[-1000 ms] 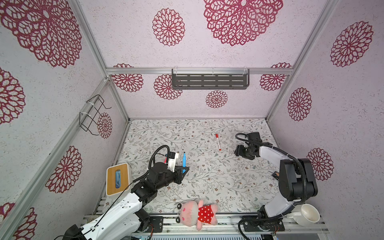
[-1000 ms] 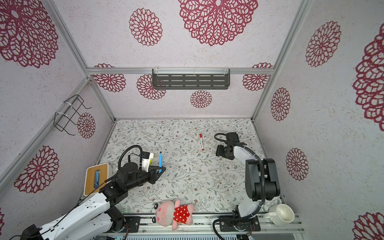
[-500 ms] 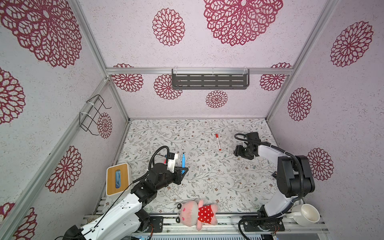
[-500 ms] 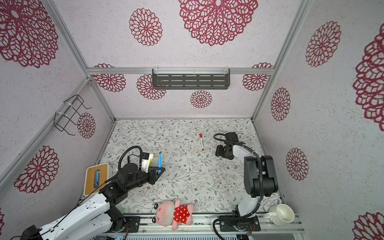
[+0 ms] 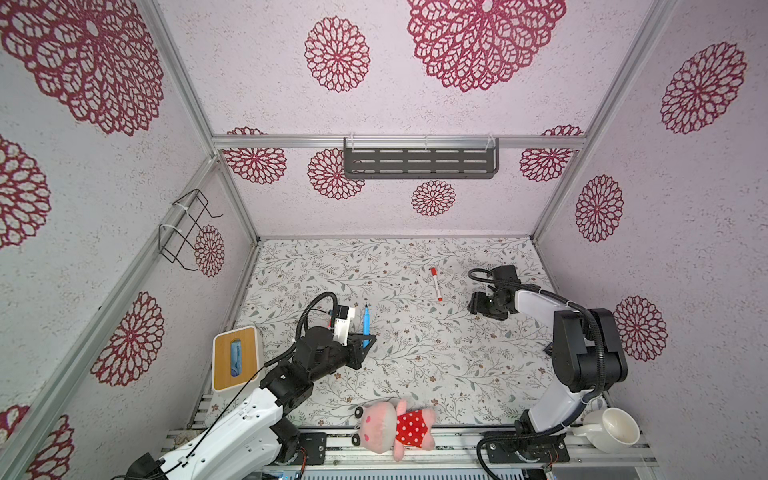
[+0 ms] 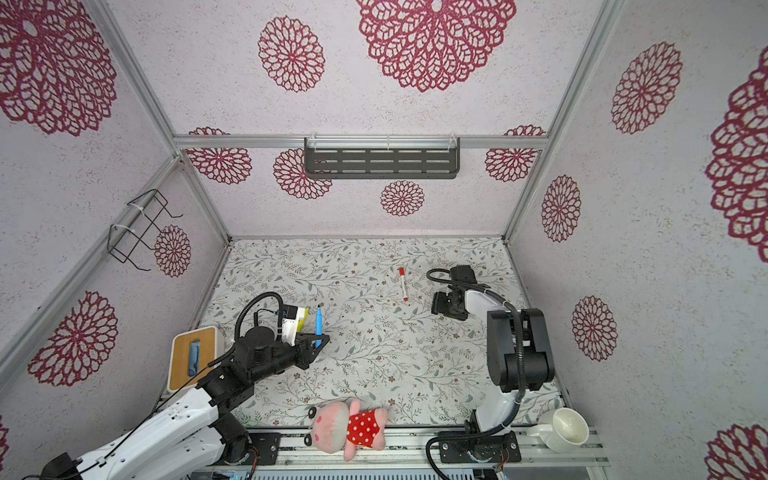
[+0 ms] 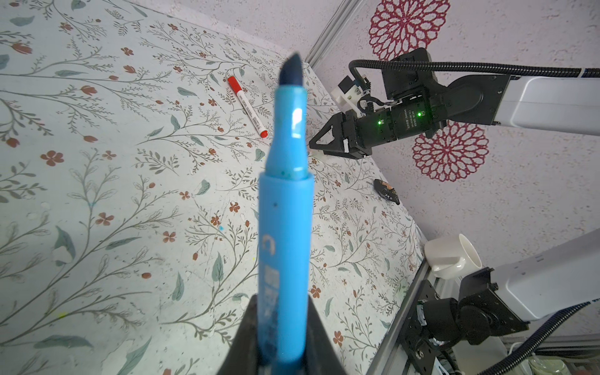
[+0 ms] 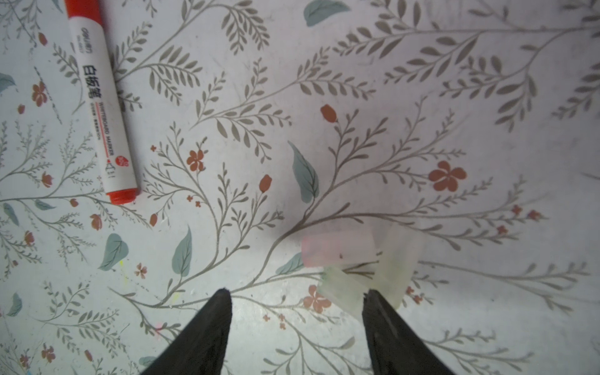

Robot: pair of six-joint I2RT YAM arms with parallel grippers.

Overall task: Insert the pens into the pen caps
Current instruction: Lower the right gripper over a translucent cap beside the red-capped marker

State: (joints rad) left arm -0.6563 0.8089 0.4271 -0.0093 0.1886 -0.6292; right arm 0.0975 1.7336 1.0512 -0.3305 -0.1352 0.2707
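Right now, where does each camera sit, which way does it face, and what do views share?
Both top views: high in front, looking down on the table; shows left arm, right arm, left gripper holding a blue pen.
Left wrist: behind that gripper, looking along the pen toward the right gripper; own fingers show.
Right wrist: facing down at the table; own open fingers show.
Shared: the white marker, in all.

Colours on the flowered counter [image 5: 457,365]
Pale ground, grey-green leaves, rust-red flowers; walls [image 5: 685,208] off-white with crimson rosettes; blue pen [image 7: 285,227] with dark navy tip; white pen [image 8: 97,107] with red ends; flat see-through strips, pale pink and pale yellow; plush toy [image 5: 395,424] pink, dress red with white dots; mug [image 5: 615,428] white.
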